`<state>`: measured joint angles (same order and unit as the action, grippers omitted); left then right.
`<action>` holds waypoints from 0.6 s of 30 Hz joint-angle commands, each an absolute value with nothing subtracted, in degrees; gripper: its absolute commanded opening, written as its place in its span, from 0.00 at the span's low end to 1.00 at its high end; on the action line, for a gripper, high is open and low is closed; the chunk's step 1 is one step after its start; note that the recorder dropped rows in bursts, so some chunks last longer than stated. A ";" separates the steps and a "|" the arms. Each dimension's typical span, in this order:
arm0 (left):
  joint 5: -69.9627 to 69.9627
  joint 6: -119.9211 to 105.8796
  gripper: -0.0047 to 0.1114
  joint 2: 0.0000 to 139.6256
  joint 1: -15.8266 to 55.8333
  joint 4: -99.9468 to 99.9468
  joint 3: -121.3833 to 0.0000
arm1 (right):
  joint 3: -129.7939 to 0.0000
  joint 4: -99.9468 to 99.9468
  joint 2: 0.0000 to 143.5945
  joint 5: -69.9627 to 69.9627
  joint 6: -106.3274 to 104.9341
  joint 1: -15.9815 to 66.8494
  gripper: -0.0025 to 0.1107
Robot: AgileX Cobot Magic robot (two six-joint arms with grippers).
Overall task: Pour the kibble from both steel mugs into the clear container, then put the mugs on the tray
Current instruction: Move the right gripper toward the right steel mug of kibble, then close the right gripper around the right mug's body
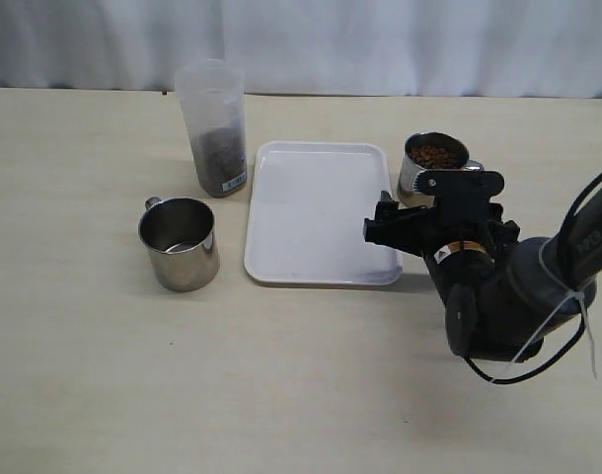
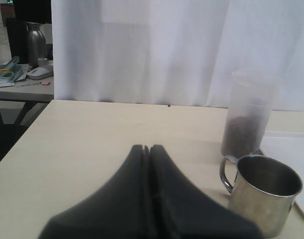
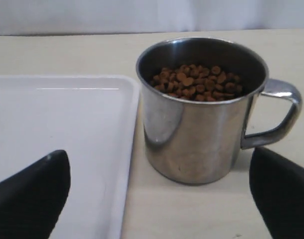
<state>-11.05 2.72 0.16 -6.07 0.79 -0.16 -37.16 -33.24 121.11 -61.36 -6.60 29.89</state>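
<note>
**Right gripper partly open before the full mug**

Black fingers frame my right wrist view, one on each side. My right gripper (image 3: 157, 159) stands partly open and holds nothing. Between the fingers, a little ahead, is the full mug (image 3: 192, 129), upright on the table (image 1: 281, 395), with kibble (image 3: 197, 82) heaped to just under its rim. It stands just beside the tray (image 3: 67, 114), and its handle (image 3: 276, 114) juts out on the side away from the tray.

My left gripper (image 2: 148, 149) is pressed closed and empty. It hangs near the empty mug (image 1: 180, 242), which stands on the table on the other side of the tray, not yet on it. The clear container (image 1: 214, 128) is behind that mug, near the tray's far corner, with a dark layer of kibble in its lower part.

As I judge it, the step in hand is taking hold of the full mug. To do it well I want to:

- Move straight in until the steel wall sits squarely between my fingers.
- Keep the tray-side finger clear of the tray's rim.
- Keep the other finger from clipping the handle, which could spin the mug.
- Close firmly around the middle of the wall, because polished steel will likely slip.
- Lift the mug level, since the load sits high.
- Carry it across the tray to the container without tilting.
- Tip slowly over the narrow mouth, so the pellets run in a thin stream and don't bounce off the edge.
</note>
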 commanded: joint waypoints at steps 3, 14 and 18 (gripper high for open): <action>-10.69 2.77 0.04 0.00 -5.84 0.83 0.00 | -39.21 -35.30 121.25 -61.39 -9.40 30.00 0.69; -10.45 2.77 0.04 0.00 -5.84 0.83 0.00 | -40.94 -35.06 121.25 -58.65 -9.40 30.00 0.69; -10.45 2.77 0.04 0.00 -5.84 0.83 0.00 | -40.94 -35.06 121.75 -58.40 -9.40 30.00 0.69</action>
<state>-11.05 2.72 0.16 -6.07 0.79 -0.16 -40.79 -35.00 121.22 -58.73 -8.94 29.89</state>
